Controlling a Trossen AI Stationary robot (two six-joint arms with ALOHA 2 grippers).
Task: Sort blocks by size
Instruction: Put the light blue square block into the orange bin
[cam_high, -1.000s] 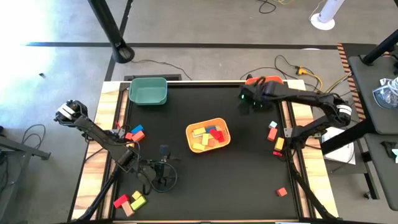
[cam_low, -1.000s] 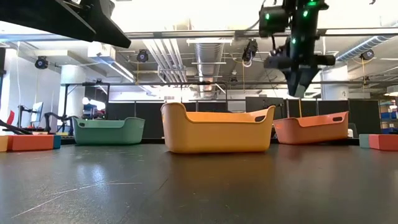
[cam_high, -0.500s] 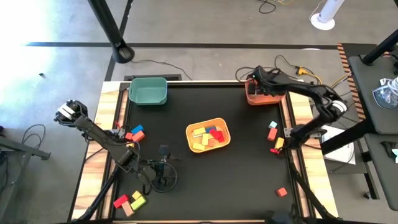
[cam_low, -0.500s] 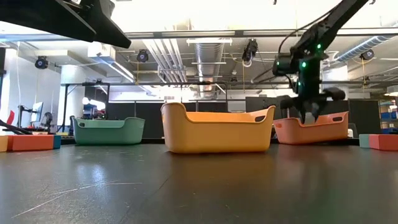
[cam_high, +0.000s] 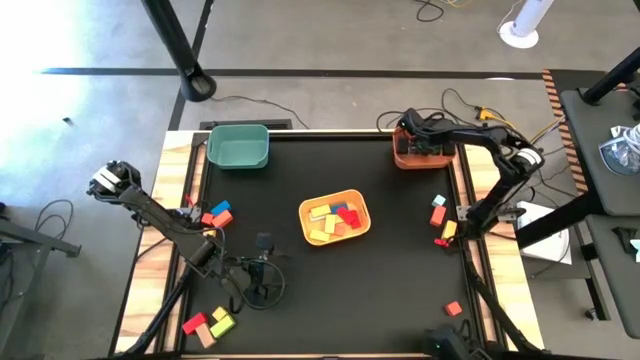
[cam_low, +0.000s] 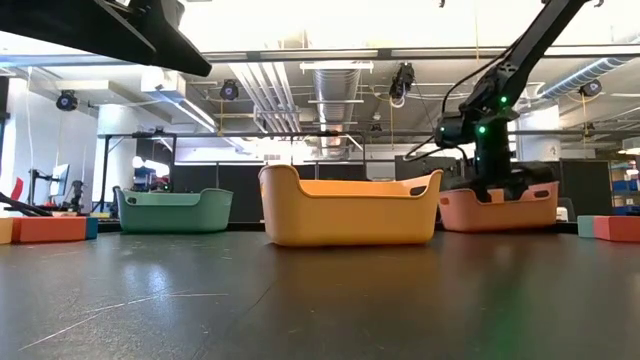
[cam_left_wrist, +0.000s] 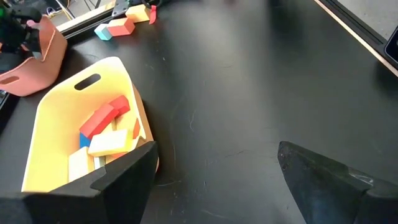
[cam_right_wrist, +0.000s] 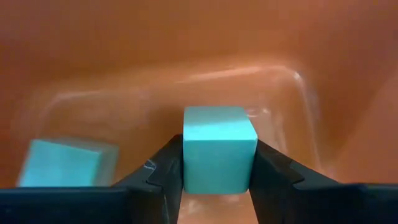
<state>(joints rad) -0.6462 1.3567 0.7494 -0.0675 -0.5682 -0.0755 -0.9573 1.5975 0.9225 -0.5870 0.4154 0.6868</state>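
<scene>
My right gripper (cam_right_wrist: 219, 180) is down inside the orange bin (cam_high: 415, 152) at the table's far right, shut on a light blue cube (cam_right_wrist: 219, 146). A second light blue cube (cam_right_wrist: 62, 163) lies on the bin's floor beside it. In the low view the bin's wall (cam_low: 500, 208) hides the fingers. My left gripper (cam_left_wrist: 217, 168) hovers open near the table's near left (cam_high: 262, 285), with nothing between its fingers. The yellow bin (cam_high: 335, 217) at the table's middle holds several red, yellow and orange blocks (cam_left_wrist: 102, 127). My right gripper pinches the light blue cube by two opposite side faces (cam_right_wrist: 188, 155) between its two fingers. The fingers come from above, pointing down into the orange bin. The cube sits level in the hold; whether it rests on the bin's floor I cannot tell.
A green bin (cam_high: 238, 146) stands at the far left. Loose blocks lie at the left edge (cam_high: 215, 215), the near left corner (cam_high: 208, 323), the right edge (cam_high: 441, 222) and the near right (cam_high: 453, 309). Bare black mat lies between the bins.
My right gripper has come from high above the mat beside the orange bin, gone toward the table's far right over that bin, and sunk down into it.
</scene>
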